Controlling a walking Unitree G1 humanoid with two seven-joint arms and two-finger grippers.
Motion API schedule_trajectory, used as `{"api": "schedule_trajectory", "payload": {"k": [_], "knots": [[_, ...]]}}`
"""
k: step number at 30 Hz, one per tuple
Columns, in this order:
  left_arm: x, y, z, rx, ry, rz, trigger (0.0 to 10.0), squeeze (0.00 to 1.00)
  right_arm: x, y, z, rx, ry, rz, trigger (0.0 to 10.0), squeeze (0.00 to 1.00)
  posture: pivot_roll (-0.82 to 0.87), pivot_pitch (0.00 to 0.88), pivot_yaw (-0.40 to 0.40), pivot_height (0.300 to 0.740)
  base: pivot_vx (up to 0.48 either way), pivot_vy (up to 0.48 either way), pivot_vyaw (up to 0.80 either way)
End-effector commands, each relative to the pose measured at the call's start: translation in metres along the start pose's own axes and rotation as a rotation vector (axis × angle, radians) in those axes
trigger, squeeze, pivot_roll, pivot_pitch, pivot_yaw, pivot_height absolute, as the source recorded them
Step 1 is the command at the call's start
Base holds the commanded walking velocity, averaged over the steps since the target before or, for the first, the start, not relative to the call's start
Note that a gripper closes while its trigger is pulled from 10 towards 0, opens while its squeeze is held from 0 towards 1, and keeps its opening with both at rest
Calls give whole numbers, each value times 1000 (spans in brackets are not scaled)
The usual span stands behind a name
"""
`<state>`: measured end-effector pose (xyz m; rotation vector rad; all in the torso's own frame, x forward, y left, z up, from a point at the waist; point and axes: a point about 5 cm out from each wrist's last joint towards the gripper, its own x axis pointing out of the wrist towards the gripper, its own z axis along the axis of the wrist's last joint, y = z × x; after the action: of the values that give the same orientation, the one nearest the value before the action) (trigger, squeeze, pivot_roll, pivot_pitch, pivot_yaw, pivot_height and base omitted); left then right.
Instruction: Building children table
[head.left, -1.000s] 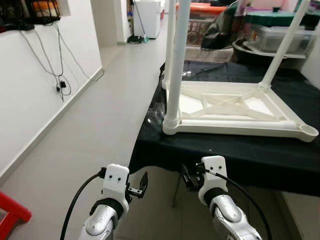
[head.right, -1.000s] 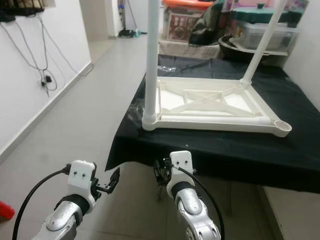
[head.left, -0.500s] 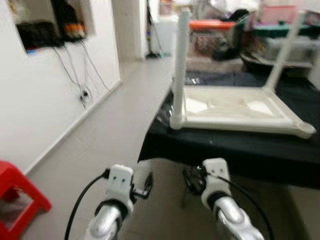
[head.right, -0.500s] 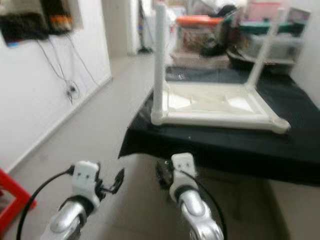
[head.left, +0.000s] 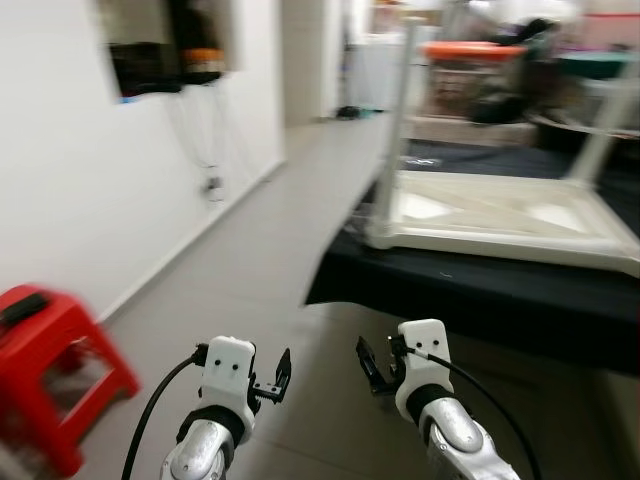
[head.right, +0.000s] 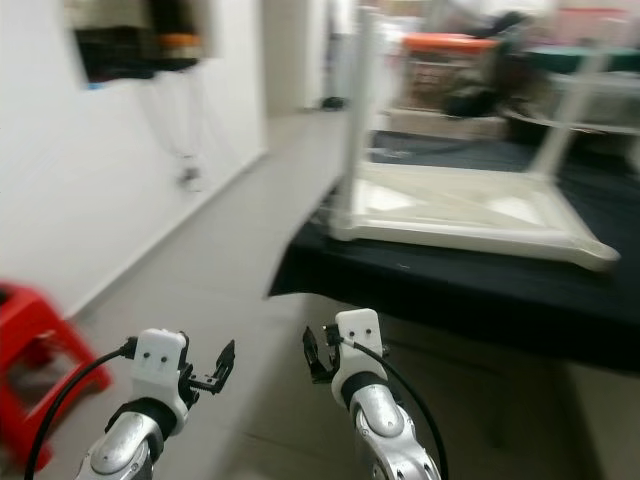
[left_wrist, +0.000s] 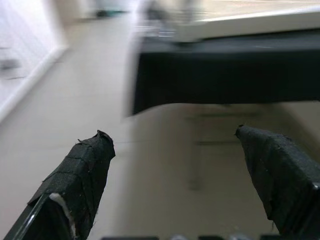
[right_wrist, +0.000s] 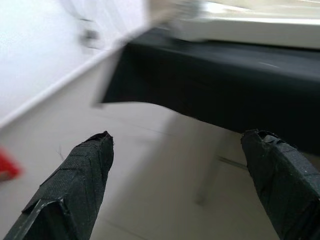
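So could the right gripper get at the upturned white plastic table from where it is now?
Probably not yet. The right gripper hangs open over bare floor, low and short of the black-draped bench that carries the upturned white plastic table. Nothing blocks the way.

One white children's table (head.left: 500, 215) lies upside down on one surface draped in a black cloth (head.left: 480, 300) — two of its legs can be made out pointing upward, one at the near left corner (head.left: 397, 110) and one at the far right (head.left: 605, 125). One red stool (head.left: 50, 370) stands on the floor at the left. Two grippers — the left gripper (head.left: 280, 372) and the right gripper (head.left: 368, 366) — each carry two black fingers, set apart. Blur hides any count of the clutter behind.
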<state>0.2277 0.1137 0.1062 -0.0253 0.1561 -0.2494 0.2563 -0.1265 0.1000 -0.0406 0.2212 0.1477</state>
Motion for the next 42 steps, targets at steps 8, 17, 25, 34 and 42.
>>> {"api": "schedule_trajectory", "payload": {"k": [8, 17, 25, 34, 42], "knots": [[1, 1, 6, 4, -32, 15, 10000, 0, -1, 0, 2, -15, -11, -2, 10000, 0, 53, 0, -32, 740, 0, 0, -591], [-1, 29, 25, 50, -125, 227, 10000, 0, 3, -5, 10, 5, -68, -24, 10000, 0, 63, 0, -34, 740, 0, 0, 0], [-4, 61, 41, 114, -179, 374, 10000, 0, 9, -27, 22, 1, -130, -136, 10000, 0, 68, 0, -38, 740, 0, 0, 0], [-2, 55, 34, 101, -158, 341, 10000, 0, 13, -33, 25, -8, -145, -161, 10000, 0, 64, 0, -37, 740, 169, 0, 0], [-1, 53, 34, 94, -157, 333, 10000, 0, 13, -32, 22, -8, -137, -155, 10000, 0, 62, 0, -38, 740, 290, 0, 0]]}}
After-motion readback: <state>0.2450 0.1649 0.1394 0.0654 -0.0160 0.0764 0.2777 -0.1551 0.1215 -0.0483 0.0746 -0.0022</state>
